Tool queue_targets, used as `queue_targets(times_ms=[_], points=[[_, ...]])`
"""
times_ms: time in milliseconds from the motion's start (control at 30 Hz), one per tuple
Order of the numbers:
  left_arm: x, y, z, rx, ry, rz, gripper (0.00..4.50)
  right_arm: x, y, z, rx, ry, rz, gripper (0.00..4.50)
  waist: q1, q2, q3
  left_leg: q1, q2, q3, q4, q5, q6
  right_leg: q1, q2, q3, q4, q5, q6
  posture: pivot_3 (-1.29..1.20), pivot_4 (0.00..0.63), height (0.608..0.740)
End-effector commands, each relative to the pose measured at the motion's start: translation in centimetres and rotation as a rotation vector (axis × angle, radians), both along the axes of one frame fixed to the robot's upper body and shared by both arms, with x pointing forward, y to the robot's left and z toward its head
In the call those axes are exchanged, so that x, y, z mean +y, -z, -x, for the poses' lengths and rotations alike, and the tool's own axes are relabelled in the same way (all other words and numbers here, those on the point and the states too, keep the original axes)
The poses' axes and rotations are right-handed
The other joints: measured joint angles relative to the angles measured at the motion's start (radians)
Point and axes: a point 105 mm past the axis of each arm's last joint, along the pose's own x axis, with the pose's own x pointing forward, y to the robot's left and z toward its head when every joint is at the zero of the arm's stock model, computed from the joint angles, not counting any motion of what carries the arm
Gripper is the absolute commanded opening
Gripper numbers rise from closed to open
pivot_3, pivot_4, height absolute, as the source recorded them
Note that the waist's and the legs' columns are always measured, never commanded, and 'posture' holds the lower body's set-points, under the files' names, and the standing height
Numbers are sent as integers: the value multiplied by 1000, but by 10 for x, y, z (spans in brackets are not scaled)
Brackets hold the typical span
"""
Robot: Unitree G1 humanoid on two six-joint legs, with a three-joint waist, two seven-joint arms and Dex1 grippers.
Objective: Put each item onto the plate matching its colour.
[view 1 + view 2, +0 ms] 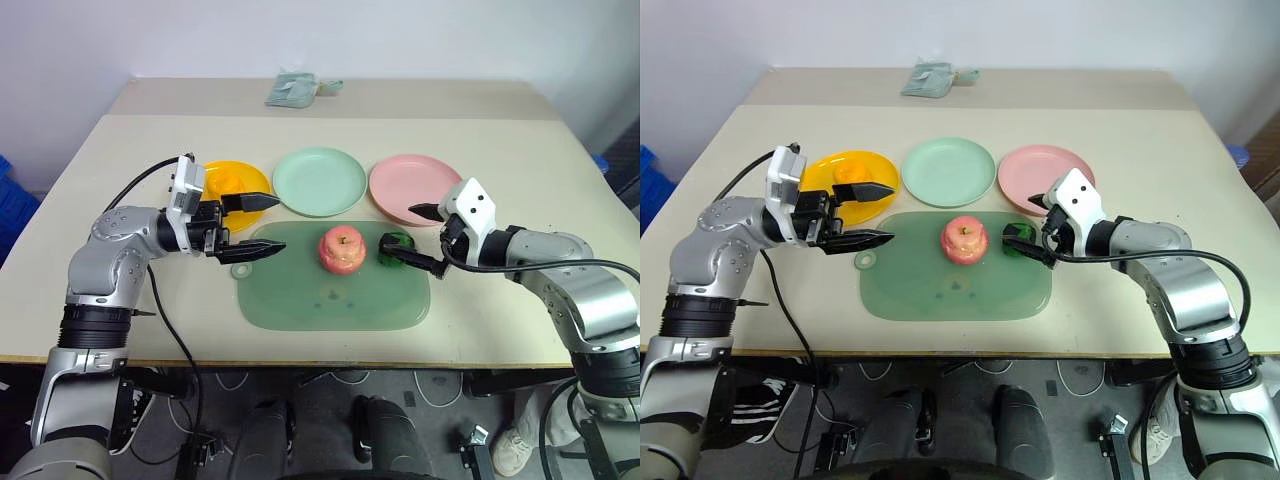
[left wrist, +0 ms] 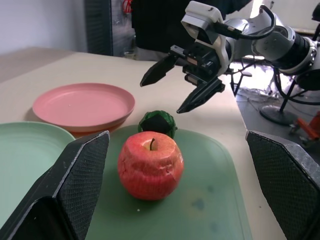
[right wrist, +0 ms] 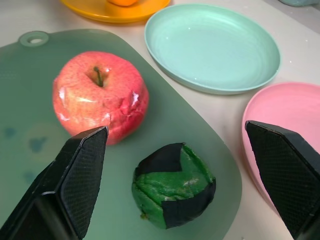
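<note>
The green veggie point(image 3: 173, 184) sits on the right edge of our mat point(image 1: 300, 300), just beside the apple point(image 1: 342, 249). Our right gripper point(image 1: 415, 240) is wide and holds nothing. It points at the veggie from the right, with one finger on each side, so we think this arm should take it. The veggie is round, so any way of pinching should work. The green plate point(image 1: 319, 181) waits behind the mat, with the pink plate point(image 1: 412, 186) next to it. The orange point(image 1: 849, 172) already lies on the yellow plate point(image 1: 880, 170). Our left gripper point(image 1: 258, 226) hangs wide and holds nothing near the mat's left end, farther from the veggie.
</note>
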Motion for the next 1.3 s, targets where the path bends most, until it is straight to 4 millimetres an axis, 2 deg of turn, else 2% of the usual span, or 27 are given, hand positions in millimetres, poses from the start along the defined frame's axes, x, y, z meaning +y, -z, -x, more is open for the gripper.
queue_targets(times_ms=[33, 233, 400, 533, 733, 1033, 1300], points=[[4, -10, 3, -39, -7, 11, 4474, 6, -15, 2, -52, -30, -24, 4500, 0, 0, 0, 0, 0, 0, 0, 0, 0, 0, 0, 0, 0, 0, 0, 0, 150, 740], [6, -10, 3, -43, -15, 6, 4474, 8, -11, 1, -58, -33, -11, 4500, 0, 0, 0, 0, 0, 0, 0, 0, 0, 0, 0, 0, 0, 0, 0, 0, 150, 740], [7, -10, 1, -42, -23, 4, 4474, 28, -40, 17, -98, -154, -147, 4500, 0, 0, 0, 0, 0, 0, 0, 0, 0, 0, 0, 0, 0, 0, 0, 0, 150, 740], [8, -8, 1, -41, -25, 0, 4474, 39, -45, 20, -107, -179, -171, 4500, 0, 0, 0, 0, 0, 0, 0, 0, 0, 0, 0, 0, 0, 0, 0, 0, 150, 740], [14, -4, -1, -36, -50, -20, 4474, 61, -35, 16, -102, -186, -171, 4500, -1, 0, 0, 0, 0, 0, 0, 0, 0, 0, 0, 0, 0, 0, 0, 0, 150, 740], [39, 5, 3, -26, -120, -81, 4474, 90, -18, 11, -82, -219, -124, 4500, -3, 0, 0, 0, 0, 0, 0, 0, 0, -1, 0, 0, 1, 0, 0, 0, 150, 740], [44, 6, 12, -40, -149, -91, 4474, 91, -2, -4, -23, -167, -85, 4500, -2, 0, 0, 0, 0, 0, 0, 0, 0, -1, -1, 0, 1, 0, 0, 0, 150, 740]])
